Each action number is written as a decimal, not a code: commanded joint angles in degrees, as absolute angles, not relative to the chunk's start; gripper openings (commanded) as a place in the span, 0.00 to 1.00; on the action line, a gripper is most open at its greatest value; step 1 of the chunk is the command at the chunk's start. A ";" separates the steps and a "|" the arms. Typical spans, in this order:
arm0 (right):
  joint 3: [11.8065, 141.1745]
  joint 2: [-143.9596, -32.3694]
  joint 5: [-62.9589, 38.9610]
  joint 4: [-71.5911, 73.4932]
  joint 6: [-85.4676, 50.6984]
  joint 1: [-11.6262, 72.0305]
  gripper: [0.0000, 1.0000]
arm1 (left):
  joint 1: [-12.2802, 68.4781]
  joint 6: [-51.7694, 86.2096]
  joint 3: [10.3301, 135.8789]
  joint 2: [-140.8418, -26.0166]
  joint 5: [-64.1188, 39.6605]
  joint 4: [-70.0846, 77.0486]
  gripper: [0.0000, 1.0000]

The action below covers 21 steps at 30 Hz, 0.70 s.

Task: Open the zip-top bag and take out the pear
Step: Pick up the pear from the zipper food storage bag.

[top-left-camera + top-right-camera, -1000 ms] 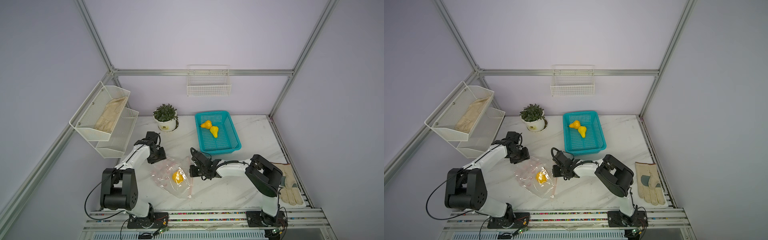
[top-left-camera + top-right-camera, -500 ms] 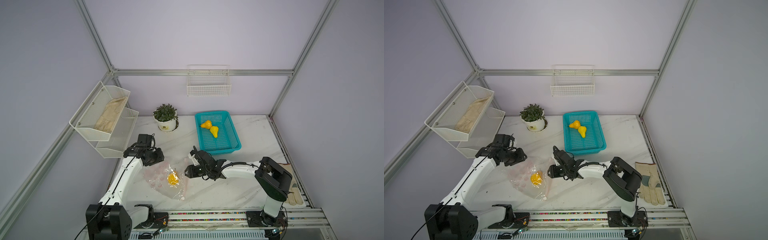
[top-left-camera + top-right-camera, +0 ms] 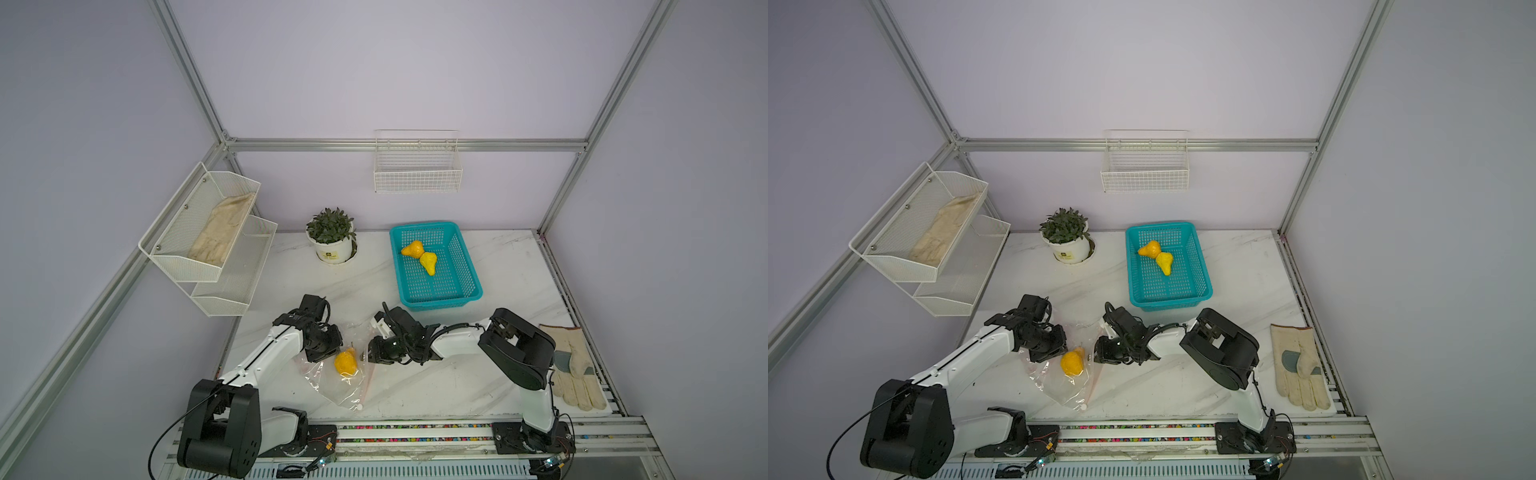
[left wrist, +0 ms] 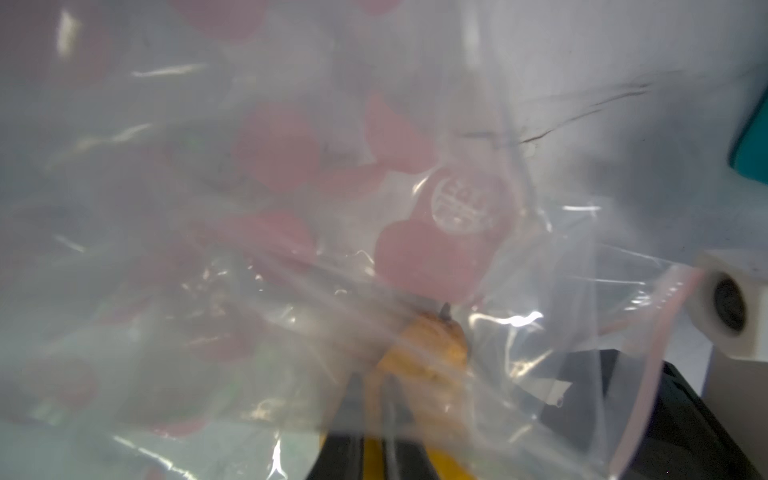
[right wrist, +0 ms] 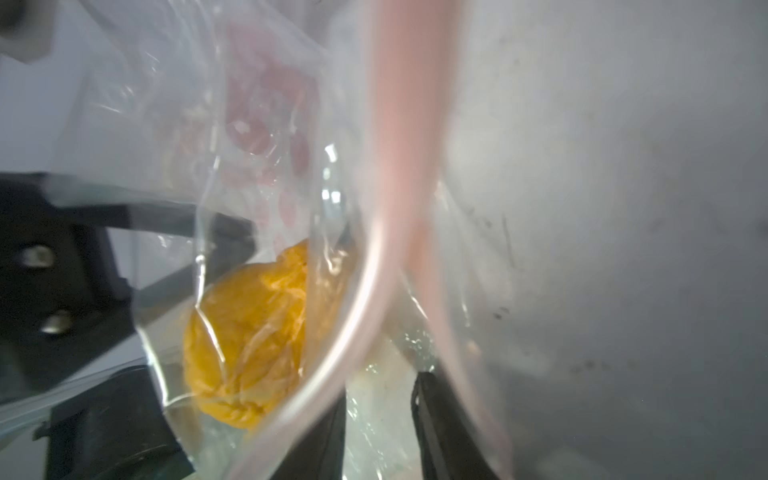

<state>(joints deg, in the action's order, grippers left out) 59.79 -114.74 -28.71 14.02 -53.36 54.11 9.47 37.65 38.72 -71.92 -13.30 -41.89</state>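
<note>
On the white marbled bench [image 3: 457, 386], nearest us, a crinkly clear plastic zip-top bag with pink spots [image 3: 332, 392] sprawls between the two arms. Its small white slider [image 3: 360, 408] sits at the near end of the pink zip strip [image 3: 365, 388]. We see an orange-yellow pear [image 3: 345, 363] inside the bag, in its far part, flanked by both grippers.

The left gripper [image 3: 330, 356] is at the bag's left edge, just beside the pear. In the left wrist view the film drapes over the lens, and the dark fingers [image 4: 340, 457] look pressed together on it, though blur makes that hard to confirm. The right gripper [image 3: 368, 358] faces it from the zip side. In the right wrist view its dark fingers [image 5: 440, 436] stand apart with clear film in the gap and the zip's two pink lips parted.

To the right, a pale work glove with a grey patch [image 3: 575, 374] lies flat at the bench's edge. Farther back, a teal plastic mesh basket [image 3: 440, 301] holds two more yellow pears [image 3: 429, 262] that touch each other. A small green plant in a white pot [image 3: 332, 239] stands to its left. On the left wall, a white two-tier mesh shelf [image 3: 199, 266] carries a beige glove [image 3: 222, 226] in its upper tier. A white wire basket [image 3: 417, 174] hangs on the back wall.
</note>
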 commanded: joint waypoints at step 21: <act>63.06 -109.74 -34.52 7.11 -48.37 55.03 0.76 | 13.78 48.15 33.82 -83.28 -16.08 -19.23 0.00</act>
<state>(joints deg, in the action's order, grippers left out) 60.90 -111.96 -33.01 11.90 -52.47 53.93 12.73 46.44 34.26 -79.72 -16.56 -21.80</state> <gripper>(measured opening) 0.759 0.047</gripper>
